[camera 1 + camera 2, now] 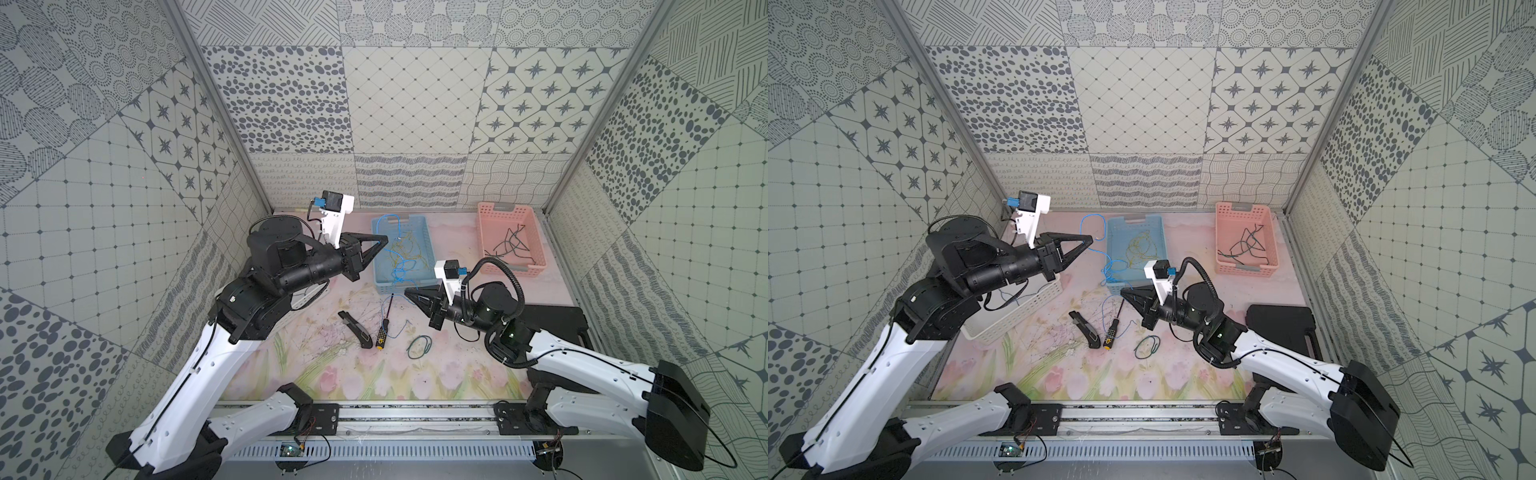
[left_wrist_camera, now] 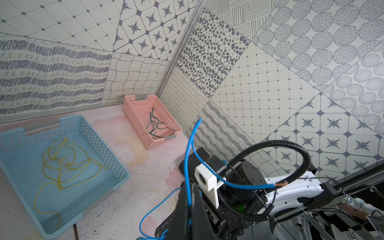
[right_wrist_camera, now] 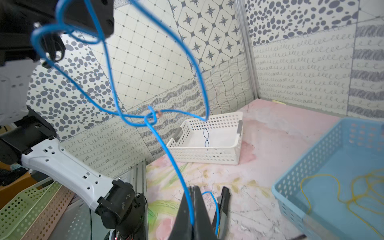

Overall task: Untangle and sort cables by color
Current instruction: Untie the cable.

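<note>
Knotted thin blue wire (image 3: pixel 151 118) pinched by left gripper (image 2: pixel 189 191) and right gripper (image 3: pixel 192 190) — perforated blue plastic basket (image 2: pixel 99 143) holds tangled yellow wires (image 2: pixel 62 161), perforated pink plastic basket (image 2: pixel 164 113) dark-green wires (image 2: pixel 155 124).

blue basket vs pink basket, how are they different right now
Colour: the blue basket is light blue, the pink basket salmon pink.
Contents: the blue basket holds a loose tangle of yellow cables; the pink basket holds dark green-black cables.
Place: the pink basket sits in the far corner beside the side wall; the blue basket stands nearer the middle of the table.
Shared: both are rectangular plastic baskets with perforated walls.
</note>
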Motion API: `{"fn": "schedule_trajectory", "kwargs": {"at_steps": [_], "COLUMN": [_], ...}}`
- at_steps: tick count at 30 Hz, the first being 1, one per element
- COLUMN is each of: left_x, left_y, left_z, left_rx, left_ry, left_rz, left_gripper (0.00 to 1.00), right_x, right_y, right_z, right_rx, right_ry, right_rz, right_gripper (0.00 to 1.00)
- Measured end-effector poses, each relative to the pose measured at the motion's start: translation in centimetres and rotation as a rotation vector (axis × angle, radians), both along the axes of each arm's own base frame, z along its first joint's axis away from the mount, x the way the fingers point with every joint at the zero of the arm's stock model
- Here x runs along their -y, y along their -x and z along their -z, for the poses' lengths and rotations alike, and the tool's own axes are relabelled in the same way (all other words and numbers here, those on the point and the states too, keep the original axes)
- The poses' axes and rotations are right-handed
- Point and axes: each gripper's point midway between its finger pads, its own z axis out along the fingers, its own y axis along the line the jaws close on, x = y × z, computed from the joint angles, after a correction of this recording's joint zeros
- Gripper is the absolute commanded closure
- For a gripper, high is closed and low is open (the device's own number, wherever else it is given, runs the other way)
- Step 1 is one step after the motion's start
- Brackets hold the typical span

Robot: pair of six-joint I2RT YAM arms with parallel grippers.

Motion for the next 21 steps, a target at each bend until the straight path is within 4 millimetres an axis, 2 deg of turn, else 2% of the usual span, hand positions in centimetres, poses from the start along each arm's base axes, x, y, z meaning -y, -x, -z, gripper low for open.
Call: {"fn": "schedule_trajectory", "kwargs": {"at_steps": [3,8,11,14,18,21], "left_x": [-1.0,-3.0,-4.1,-5.0,-5.9,-6.5], "left_y": [0.2,0.3,0.2,0.0,-0.6,-1.3], "left_z": [-1.0,-2.5,-2.9,-3.3,-3.3,-2.4], "left_rx": [0.038,0.109,0.140,0.166,0.185,0.185], "left_ry": [0.000,-0.004,-0.011,-0.021,-0.043,-0.077], "left_rz": [-0.042,-0.133,-0.188,-0.242,-0.300,-0.352], "left_gripper": [1.00,1.00,1.00,1.00,1.00,1.00], "right_x": [2.3,6.7,8.7,9.2,9.0,8.6], "right_y": [-0.2,-2.0,-2.4,-2.4,-2.4,-2.2], "right_z": [2.7,9.8,12.6,13.6,14.1,14.8], "right_rx": [-0.037,-0.196,-0.272,-0.304,-0.322,-0.344], "right_ry": [0.030,0.127,0.174,0.187,0.191,0.203], "right_rz": [0.058,0.193,0.253,0.269,0.261,0.236], "right_gripper": [1.00,1.00,1.00,1.00,1.00,1.00]}}
